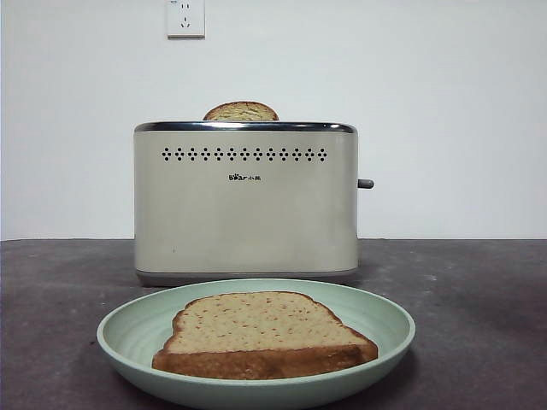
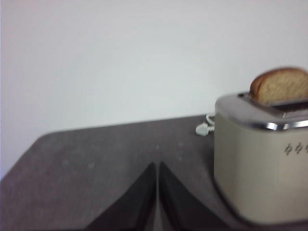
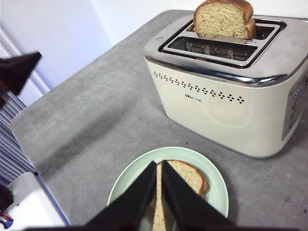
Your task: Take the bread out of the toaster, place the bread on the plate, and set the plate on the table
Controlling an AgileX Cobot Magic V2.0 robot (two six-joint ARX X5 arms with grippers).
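Note:
The bread [image 1: 265, 335] lies flat on the pale green plate [image 1: 376, 318], which rests on the dark table [image 1: 479, 290] in front of the cream toaster [image 1: 246, 201]. A second slice [image 1: 241, 112] stands in the toaster's rear slot, only its brown top showing in the front view. My right gripper [image 3: 159, 166] is shut and empty, up above the plate [image 3: 214, 192] and bread [image 3: 187, 175]. My left gripper [image 2: 157, 167] is shut and empty, high over the table [image 2: 96, 159] beside the toaster [image 2: 260, 168]. Neither gripper shows in the front view.
A white wall socket [image 1: 185, 18] is on the wall behind. The toaster's lever knob [image 1: 366, 184] sticks out on its right side. A white plug [image 2: 203, 128] lies on the table behind the toaster. The table's edge [image 3: 33, 159] and a white device [image 3: 29, 207] show in the right wrist view.

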